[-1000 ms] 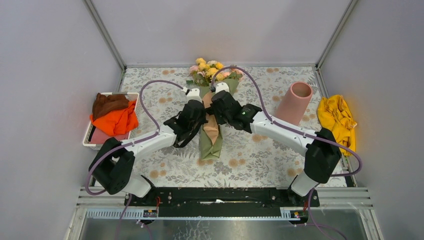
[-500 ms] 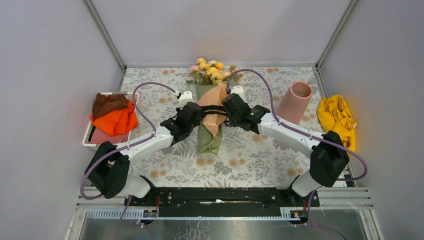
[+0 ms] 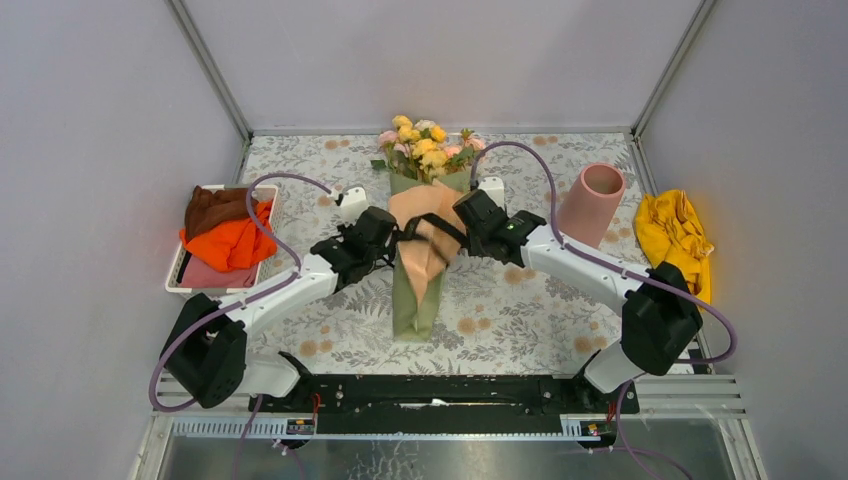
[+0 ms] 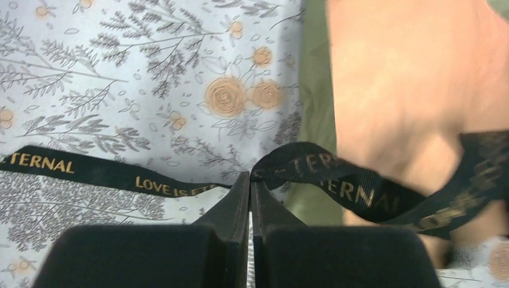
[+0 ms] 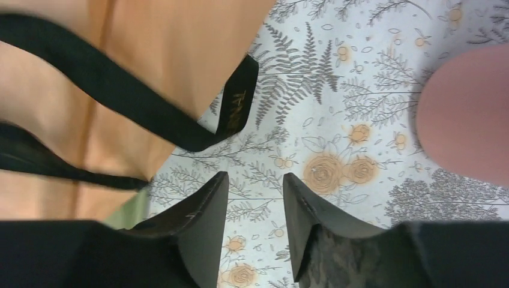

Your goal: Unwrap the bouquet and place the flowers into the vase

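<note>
Bouquet (image 3: 418, 270) is lying at the centre of the worktop (image 3: 520, 320), its flowers (image 3: 425, 140) pointing toward 12 o'clock and its paper tip toward 6 o'clock. At its 9 o'clock side, my left end effector (image 4: 250, 177) is clenching the black ribbon (image 4: 348, 183) that is crossing the peach paper. At 3 o'clock, my right end effector (image 5: 255, 186) is standing released, grasping nothing, with a loose ribbon end just ahead. Pink vase (image 3: 588, 205) is standing at 2 o'clock.
</note>
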You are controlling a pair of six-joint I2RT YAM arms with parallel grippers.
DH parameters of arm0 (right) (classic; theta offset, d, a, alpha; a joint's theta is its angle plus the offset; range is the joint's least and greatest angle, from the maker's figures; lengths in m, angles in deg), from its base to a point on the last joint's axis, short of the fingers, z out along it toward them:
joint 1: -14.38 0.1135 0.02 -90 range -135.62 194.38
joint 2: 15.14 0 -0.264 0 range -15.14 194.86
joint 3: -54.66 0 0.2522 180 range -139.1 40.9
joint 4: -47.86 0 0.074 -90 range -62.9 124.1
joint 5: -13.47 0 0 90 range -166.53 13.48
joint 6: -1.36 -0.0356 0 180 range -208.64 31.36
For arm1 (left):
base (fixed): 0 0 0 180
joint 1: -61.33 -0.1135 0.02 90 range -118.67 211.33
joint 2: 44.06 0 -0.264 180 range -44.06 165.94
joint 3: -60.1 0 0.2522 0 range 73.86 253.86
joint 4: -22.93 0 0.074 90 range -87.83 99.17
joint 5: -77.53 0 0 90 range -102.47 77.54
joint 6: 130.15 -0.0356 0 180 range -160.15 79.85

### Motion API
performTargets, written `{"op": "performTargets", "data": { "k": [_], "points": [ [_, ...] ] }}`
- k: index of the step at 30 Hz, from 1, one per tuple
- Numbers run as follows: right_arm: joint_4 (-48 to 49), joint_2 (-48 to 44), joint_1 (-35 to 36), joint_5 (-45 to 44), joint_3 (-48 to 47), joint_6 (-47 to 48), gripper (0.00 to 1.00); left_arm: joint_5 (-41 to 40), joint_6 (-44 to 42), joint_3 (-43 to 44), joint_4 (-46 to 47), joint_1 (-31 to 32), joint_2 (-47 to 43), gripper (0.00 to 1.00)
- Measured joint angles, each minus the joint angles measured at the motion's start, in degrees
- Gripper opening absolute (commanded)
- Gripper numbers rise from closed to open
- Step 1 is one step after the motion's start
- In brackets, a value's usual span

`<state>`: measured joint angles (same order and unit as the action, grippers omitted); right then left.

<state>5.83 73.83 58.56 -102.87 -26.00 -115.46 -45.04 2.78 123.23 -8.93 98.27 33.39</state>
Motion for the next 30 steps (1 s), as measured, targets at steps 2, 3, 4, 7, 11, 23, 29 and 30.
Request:
{"op": "performTargets", "data": {
  "k": [2, 3, 4, 7, 11, 23, 29, 30],
  "points": [
    [-0.8, -0.6, -0.8, -0.2, 0.0, 0.5, 0.53, 0.1, 0.0, -1.3, -0.2, -0.2, -0.5, 0.05],
    [-0.8, -1.1, -1.0, -0.1, 0.0, 0.7, 0.53, 0.2, 0.1, -2.0, -0.2, -0.3, -0.6, 0.05],
    [-0.7, -1.7, -1.1, 0.2, 0.0, 1.1, 0.53, 0.4, 0.1, -2.6, -0.3, -0.3, -0.7, 0.05],
    [1.1, -4.1, -1.1, 2.7, 0.0, 2.5, 0.52, 1.0, 0.0, -3.4, -0.3, -0.3, -0.7, 0.05],
    [4.4, -5.3, -0.7, 8.2, -0.1, 4.1, 0.51, 1.7, 0.0, -3.5, -0.2, -0.3, -0.7, 0.05],
    [8.0, 6.2, 5.7, 18.6, -5.8, 9.0, 0.52, 2.4, -0.5, -1.2, -2.2, -0.3, -6.4, 0.07],
    [8.7, 9.2, 5.7, 22.0, -7.0, 9.5, 0.53, 2.3, -1.2, 1.9, -4.2, -0.3, -13.2, 0.11],
    [8.9, 9.4, 5.6, 22.5, -7.0, 9.5, 0.53, 2.2, -1.3, 2.1, -4.5, -0.3, -14.2, 0.12]
  ]
}}
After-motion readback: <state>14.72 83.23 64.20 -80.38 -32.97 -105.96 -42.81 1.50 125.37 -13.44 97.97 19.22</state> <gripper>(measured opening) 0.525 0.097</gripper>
